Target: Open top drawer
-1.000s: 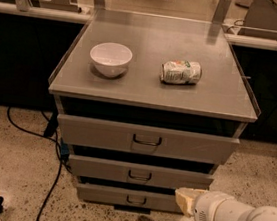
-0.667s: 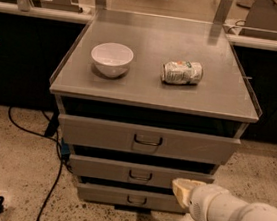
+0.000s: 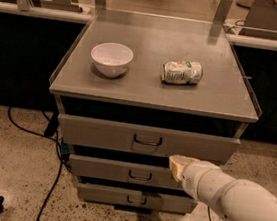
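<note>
The top drawer (image 3: pixel 105 132) is the widest grey front of three, just under the cabinet's top, with a small dark loop handle (image 3: pixel 148 141) in its middle. It stands slightly forward of the cabinet frame. My gripper (image 3: pixel 176 166) comes in from the lower right on a white arm (image 3: pixel 233 202). Its pale tip sits just below the top drawer's lower edge, a little right of the handle, in front of the middle drawer (image 3: pixel 101 168). It touches nothing that I can see.
A white bowl (image 3: pixel 111 59) and a crushed can (image 3: pixel 182 72) lie on the cabinet top (image 3: pixel 146 91). The bottom drawer (image 3: pixel 103 195) is below. Black cables (image 3: pixel 53 172) run over the speckled floor at left. Dark counters stand behind on both sides.
My arm has moved up and to the left, from beside the bottom drawer to just under the top drawer's front, closer to its handle. The drawers, bowl and can have not moved.
</note>
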Available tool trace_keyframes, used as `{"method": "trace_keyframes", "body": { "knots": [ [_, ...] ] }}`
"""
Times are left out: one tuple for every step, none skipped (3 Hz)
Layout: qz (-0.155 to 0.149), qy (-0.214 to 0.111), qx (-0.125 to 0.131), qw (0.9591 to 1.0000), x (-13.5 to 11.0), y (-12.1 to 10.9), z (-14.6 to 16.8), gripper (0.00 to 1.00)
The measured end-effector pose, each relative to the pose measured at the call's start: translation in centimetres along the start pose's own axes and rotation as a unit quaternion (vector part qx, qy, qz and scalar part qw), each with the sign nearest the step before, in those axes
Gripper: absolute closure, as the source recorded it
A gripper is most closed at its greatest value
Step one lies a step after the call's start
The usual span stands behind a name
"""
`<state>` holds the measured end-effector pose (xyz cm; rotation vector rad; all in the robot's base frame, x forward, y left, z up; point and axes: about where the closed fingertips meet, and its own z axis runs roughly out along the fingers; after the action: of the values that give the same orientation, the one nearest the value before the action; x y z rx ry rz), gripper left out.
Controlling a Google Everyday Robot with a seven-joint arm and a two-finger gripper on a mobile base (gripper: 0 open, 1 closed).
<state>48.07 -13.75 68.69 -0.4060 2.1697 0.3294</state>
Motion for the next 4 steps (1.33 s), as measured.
{"method": "trace_keyframes", "body": {
  "knots": [
    [-0.018, -0.014, 0.013, 0.9997, -2.8, -1.1, 1.9, 1.00],
    [-0.051, -0.041, 0.037, 0.9972, -9.4, -3.4, 4.4, 1.00],
    [-0.050, -0.041, 0.039, 0.9971, -8.9, -2.9, 4.0, 1.00],
    [-0.008, -0.047, 0.054, 0.9974, -6.3, -2.3, 3.9, 1.00]
  ]
}}
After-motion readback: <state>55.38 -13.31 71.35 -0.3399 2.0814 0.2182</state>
